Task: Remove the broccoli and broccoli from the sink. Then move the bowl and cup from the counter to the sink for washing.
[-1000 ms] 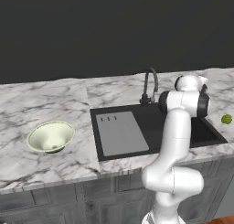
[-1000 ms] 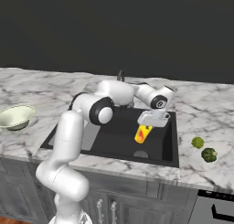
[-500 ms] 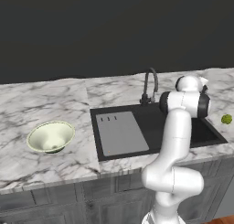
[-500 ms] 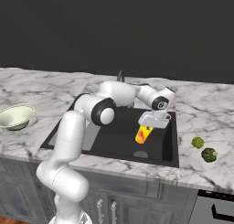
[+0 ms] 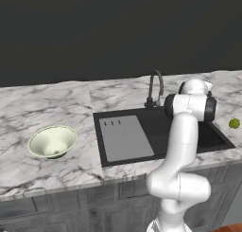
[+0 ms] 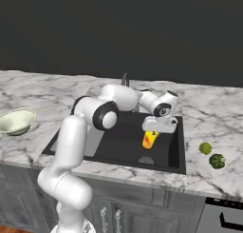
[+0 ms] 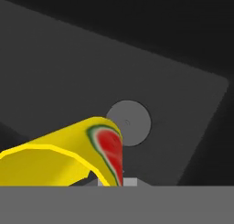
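My gripper (image 6: 154,131) is shut on the cup (image 6: 149,140), a small yellow cylinder with a red-orange mark, and holds it tilted over the right part of the black sink (image 6: 118,144). The hand view has the cup (image 7: 59,159) close up above the sink floor and its round drain (image 7: 130,122). The two broccoli florets lie on the counter right of the sink, one yellowish-green (image 6: 205,148), one darker (image 6: 217,160). The pale cream-green bowl (image 5: 52,141) stands on the counter (image 5: 56,108) left of the sink (image 5: 210,137); the right base view has this bowl (image 6: 16,121) at its left edge.
A grey flat panel (image 5: 125,137) covers the sink's left side. The dark gooseneck tap (image 5: 155,86) rises behind the basin, close to my arm. Grey cabinet fronts (image 6: 142,203) run below the marble counter.
The hand with the cup has dipped very slightly toward the basin. Bowl and broccoli have not moved.
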